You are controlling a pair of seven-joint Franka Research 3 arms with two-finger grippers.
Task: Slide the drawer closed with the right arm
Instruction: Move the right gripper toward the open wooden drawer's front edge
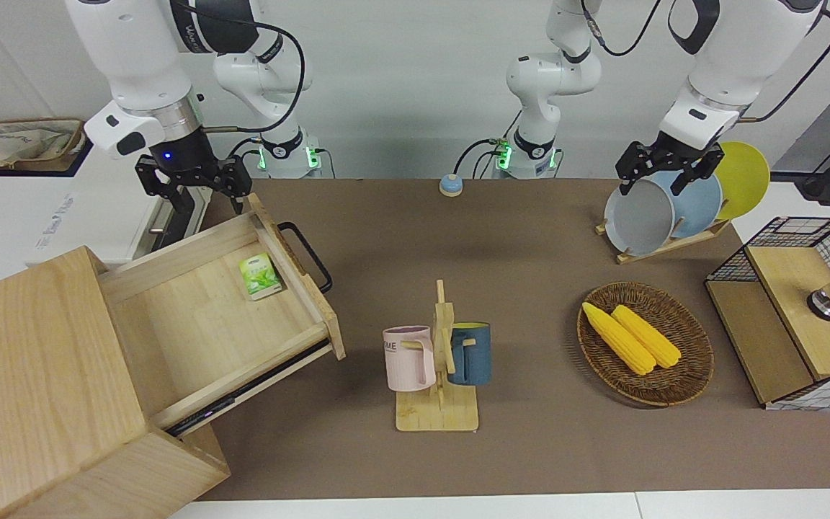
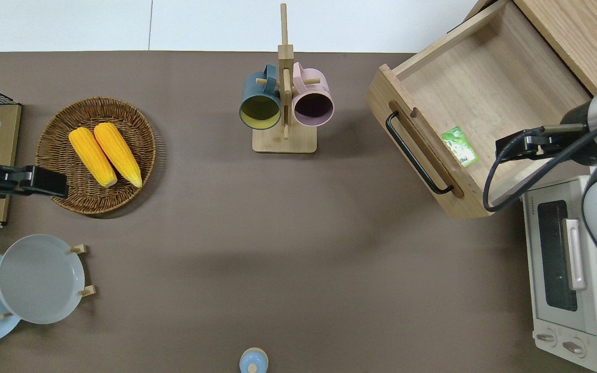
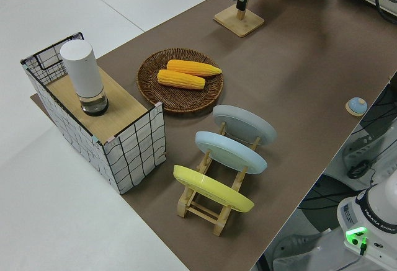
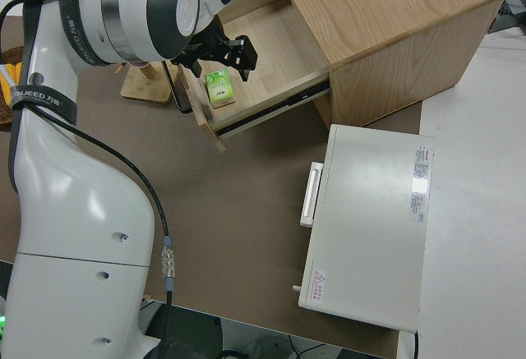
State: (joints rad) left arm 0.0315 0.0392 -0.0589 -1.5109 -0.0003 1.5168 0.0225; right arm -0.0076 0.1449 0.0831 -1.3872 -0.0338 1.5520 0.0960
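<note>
While the drawer [image 1: 228, 303] stands pulled out at the cabinet's [image 1: 33, 375] three o'clock, the right gripper [image 1: 194, 182] hangs open-fingered above it, free to push; left arm parked.

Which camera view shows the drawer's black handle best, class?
The overhead view: the whole handle shows along the open drawer front. The front view shows it foreshortened; the right side view shows only a sliver beside the right arm; the left side view misses it.
</note>
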